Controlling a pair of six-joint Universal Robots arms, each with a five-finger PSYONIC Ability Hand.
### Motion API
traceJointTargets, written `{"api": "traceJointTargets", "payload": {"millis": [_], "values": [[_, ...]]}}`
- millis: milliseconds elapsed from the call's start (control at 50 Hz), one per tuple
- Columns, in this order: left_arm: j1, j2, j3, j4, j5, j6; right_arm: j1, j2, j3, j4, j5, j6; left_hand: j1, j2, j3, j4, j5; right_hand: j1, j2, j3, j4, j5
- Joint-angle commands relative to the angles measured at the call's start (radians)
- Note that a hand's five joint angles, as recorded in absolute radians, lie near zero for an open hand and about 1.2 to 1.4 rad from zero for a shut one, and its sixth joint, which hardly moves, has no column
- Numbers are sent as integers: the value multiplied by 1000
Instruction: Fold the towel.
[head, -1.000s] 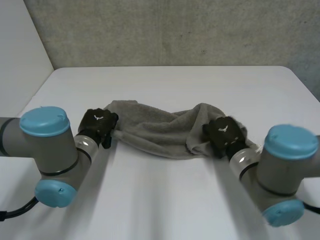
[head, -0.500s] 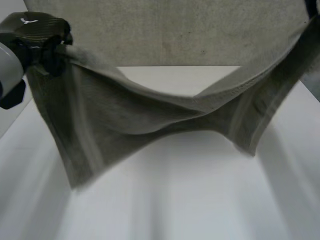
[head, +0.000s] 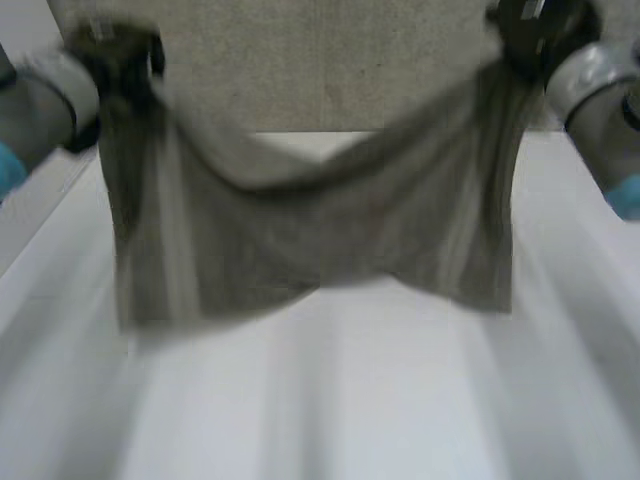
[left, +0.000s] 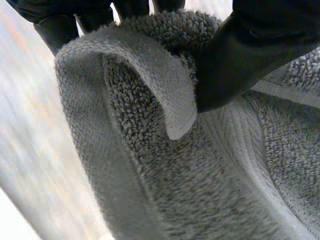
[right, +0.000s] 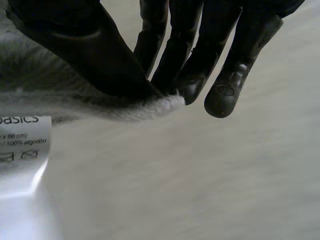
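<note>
Above a white surface (head: 330, 410), before a grey wall (head: 330, 60), the towel (head: 310, 230) hangs spread between left hand (head: 120, 55) and right hand (head: 540, 25). Left wrist view: the hand pinches a corner. Right wrist view: the hand pinches an edge beside the label (right: 22, 135).

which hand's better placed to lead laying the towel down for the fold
Probably the left hand: its thumb and fingers clamp a thick roll of the towel at its corner. The right hand pinches only the thin tip of its corner, which might slip.
</note>
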Motion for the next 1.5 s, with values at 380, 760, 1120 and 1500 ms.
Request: {"api": "traceJointTargets", "payload": {"millis": [380, 760, 1120, 1500], "values": [[29, 196, -698, 596, -20, -249, -16, -182, 439, -319, -38, 135, -12, -97, -152, -117, -239, 69, 86, 66, 65, 60], [55, 20, -1066, 709, -5, -7, -18, 26, 789, -305, -54, 111, -12, -97, -152, -117, -239, 69, 86, 66, 65, 60], [66, 153, -1252, 757, 56, 32, -19, -170, 885, -155, -50, 125, -710, -795, -850, -815, -937, 69, 86, 66, 65, 60], [40, 204, -1489, 1113, 165, 301, -58, -139, 899, -156, -54, 181, -734, -819, -874, -839, -961, 69, 86, 66, 65, 60]]}}
